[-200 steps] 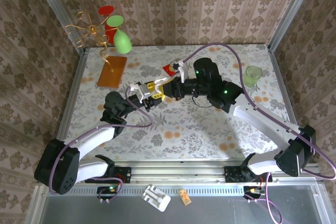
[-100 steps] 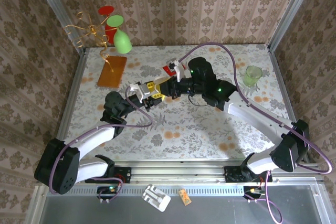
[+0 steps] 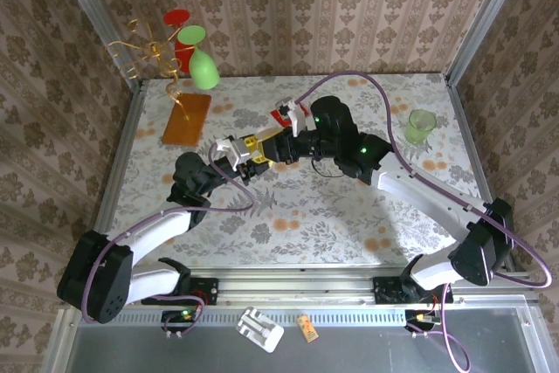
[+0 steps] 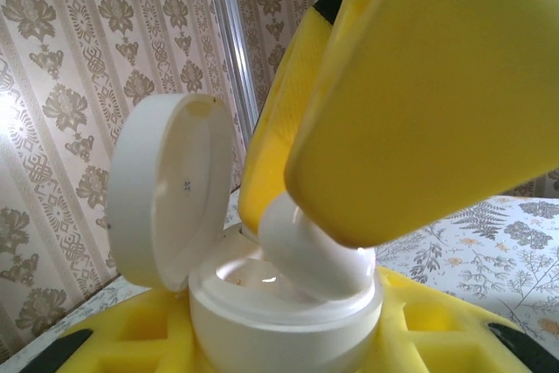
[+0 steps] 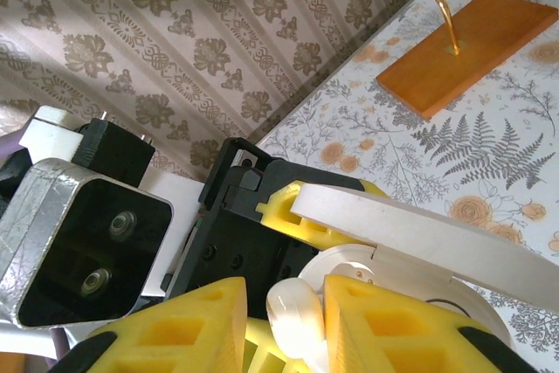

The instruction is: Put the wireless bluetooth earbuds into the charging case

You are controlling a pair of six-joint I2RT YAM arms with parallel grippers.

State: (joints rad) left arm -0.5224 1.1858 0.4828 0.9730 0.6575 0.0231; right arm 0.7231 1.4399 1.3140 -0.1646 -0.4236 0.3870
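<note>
Charging case (image 4: 284,316): white, round, held off the table (image 3: 349,207) by the left gripper (image 3: 244,153). The gripper's yellow fingers are clamped on the case's lower body. The lid (image 4: 166,194) is hinged open and stands near upright at one side.

Contents: a pale, glossy well. One earbud (image 4: 310,251), white and rounded, sits tilted in the open mouth. Its lower end is down against the rim and its upper end is under a yellow finger of the other arm. There are tiny dark dots on the well floor, and I cannot tell what they are.

Right gripper (image 5: 286,299): comes in over the case from above. The earbud lies between its two fingers, touching one, with a thin dark gap at the other. I cannot tell whether it is pinched or loose.

In the way: in the left wrist view the right arm's fingers cover a little of the case. In the right wrist view the raised lid crosses in front of the well.

Around:
- The table has a floral cloth.
- A green cup (image 3: 422,125) stands at the far right, well apart from the grippers.
- An orange board (image 3: 186,118) lies at the far left and carries a gold wire stand (image 3: 148,50).
- Red and green shapes (image 3: 194,50) sit in that corner.
- On the metal shelf below the arm bases are a white object (image 3: 259,329) and a small orange object (image 3: 307,328).

Writing: a small grey mark (image 4: 186,186) inside the lid, too small to read.
</note>
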